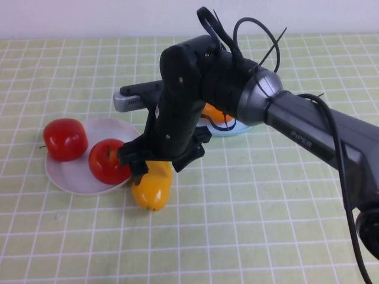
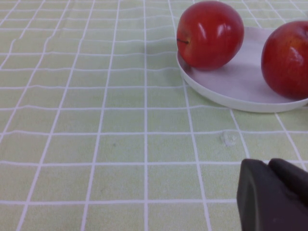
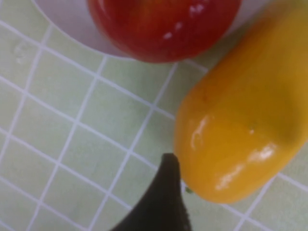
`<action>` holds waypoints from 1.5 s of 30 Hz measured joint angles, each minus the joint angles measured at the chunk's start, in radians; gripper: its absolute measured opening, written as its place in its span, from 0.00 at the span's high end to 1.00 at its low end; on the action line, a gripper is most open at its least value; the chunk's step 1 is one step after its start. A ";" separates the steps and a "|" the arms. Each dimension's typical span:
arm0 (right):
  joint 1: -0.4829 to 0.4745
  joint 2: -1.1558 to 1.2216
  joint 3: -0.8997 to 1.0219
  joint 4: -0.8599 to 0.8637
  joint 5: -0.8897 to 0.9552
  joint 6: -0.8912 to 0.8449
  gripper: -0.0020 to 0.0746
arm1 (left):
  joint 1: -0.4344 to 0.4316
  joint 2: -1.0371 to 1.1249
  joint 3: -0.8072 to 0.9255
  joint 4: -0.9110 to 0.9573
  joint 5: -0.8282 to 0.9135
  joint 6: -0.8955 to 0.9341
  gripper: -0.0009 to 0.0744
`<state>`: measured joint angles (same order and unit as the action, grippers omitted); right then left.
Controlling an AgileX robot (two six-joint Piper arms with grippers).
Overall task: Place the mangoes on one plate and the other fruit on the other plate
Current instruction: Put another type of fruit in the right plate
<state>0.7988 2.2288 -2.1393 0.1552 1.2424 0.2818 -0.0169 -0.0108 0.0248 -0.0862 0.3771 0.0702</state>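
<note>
Now, from the high view, your right pincer (image 1: 155, 164) sits over the mango (image 1: 153, 184) on the tabletop (image 1: 266, 207), just beside the white plate (image 1: 71, 171) holding both apples (image 1: 65, 139); the arm reads "PIPER". In the left wrist view, the left pincer is shut and empty. In the right wrist view, one finger (image 3: 161, 197) hovers above the mango's end; it is not gripping yet. Centre across its width before closing.

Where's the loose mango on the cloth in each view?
High: mango lies on the cloth just beside the white plate, under the right hand.
Left wrist: not in it; only the plate of apples and the left hand over the cloth.
Right wrist: mango fills the frame's right.
Shared landmark: the plate's nearer apple.
</note>
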 joint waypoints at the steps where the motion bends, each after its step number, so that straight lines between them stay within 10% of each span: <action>1: 0.000 0.000 0.008 -0.004 0.000 0.012 0.16 | 0.000 0.000 0.000 0.000 0.000 0.000 0.98; 45: -0.008 0.131 0.010 -0.060 -0.102 0.026 0.25 | 0.000 0.000 0.000 0.000 0.000 0.000 0.98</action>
<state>0.7913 2.3597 -2.1297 0.0953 1.1401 0.3082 -0.0169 -0.0108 0.0248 -0.0858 0.3771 0.0702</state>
